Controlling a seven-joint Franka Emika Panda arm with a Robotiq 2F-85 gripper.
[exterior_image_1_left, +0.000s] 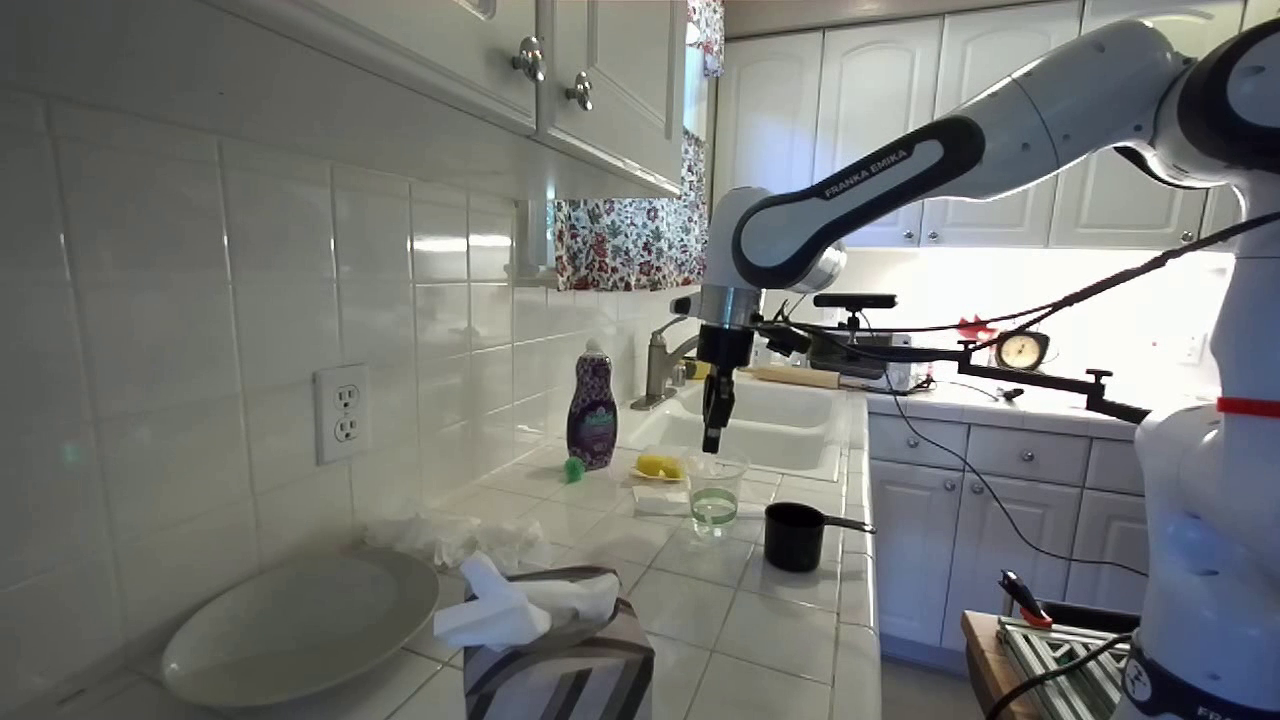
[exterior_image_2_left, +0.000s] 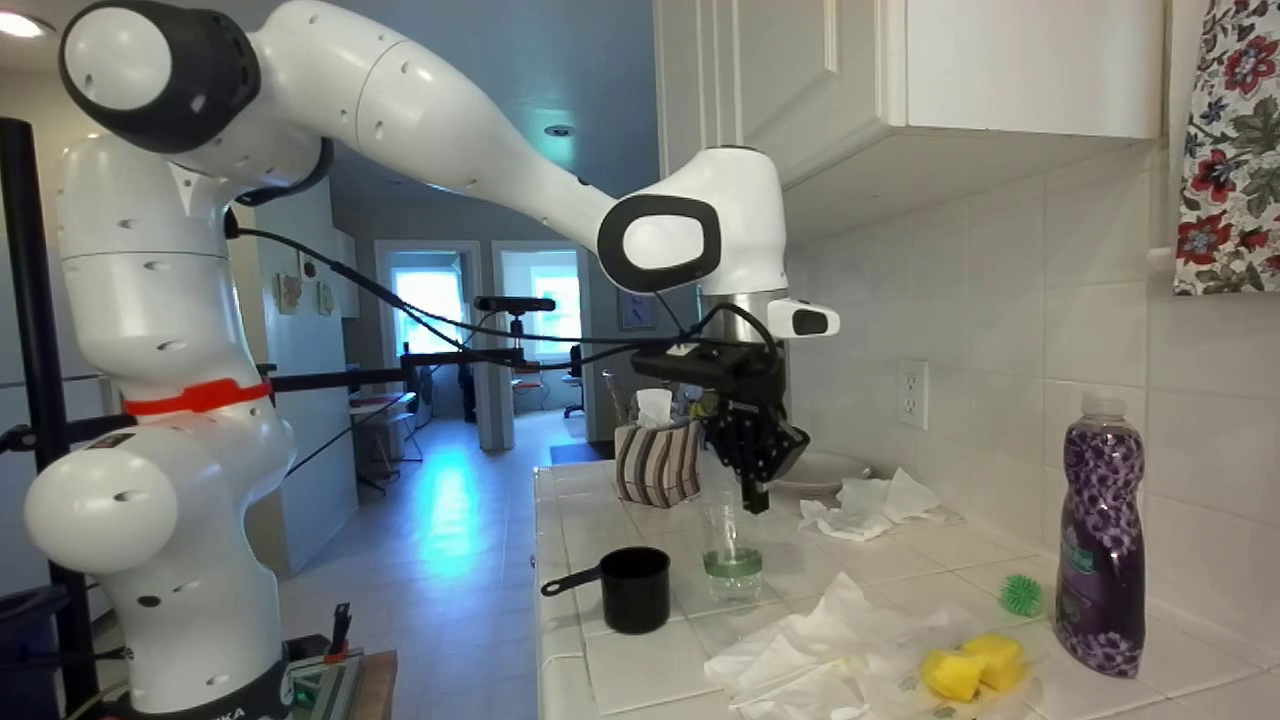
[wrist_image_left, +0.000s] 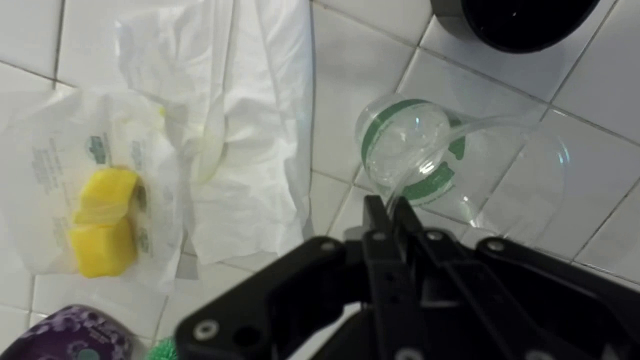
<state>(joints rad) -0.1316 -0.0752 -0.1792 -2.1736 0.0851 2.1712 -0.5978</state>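
Mostly White, Tinged With Blue

In both exterior views, glossy white wall tiles (exterior_image_1_left: 280, 230) carry an outlet (exterior_image_1_left: 342, 413), white cabinets (exterior_image_1_left: 625, 70) hang above the tiled surface (exterior_image_1_left: 690, 620), and a flowered curtain (exterior_image_1_left: 630, 240) hangs nearby. In an exterior view, a brightly lit far wall (exterior_image_1_left: 1130, 335) separates arched upper doors (exterior_image_1_left: 770, 120) from lower cabinets (exterior_image_1_left: 915, 545). In an exterior view, a bluish glare (exterior_image_2_left: 450, 520) crosses the floor (exterior_image_2_left: 465, 650) toward two doorways (exterior_image_2_left: 496, 400), with bright windows (exterior_image_2_left: 425, 300) behind them and a ceiling light (exterior_image_2_left: 20, 26) overhead.

In your wrist view, the gripper (wrist_image_left: 391, 205) is black at lower centre, the clear cup (wrist_image_left: 432, 175) is banded in green, and you see yellow lumps (wrist_image_left: 105, 235) at left. In an exterior view, you have a purple flowered bottle (exterior_image_2_left: 1100, 545) at right and a brown-and-cream striped tissue box (exterior_image_2_left: 657, 466) near centre.
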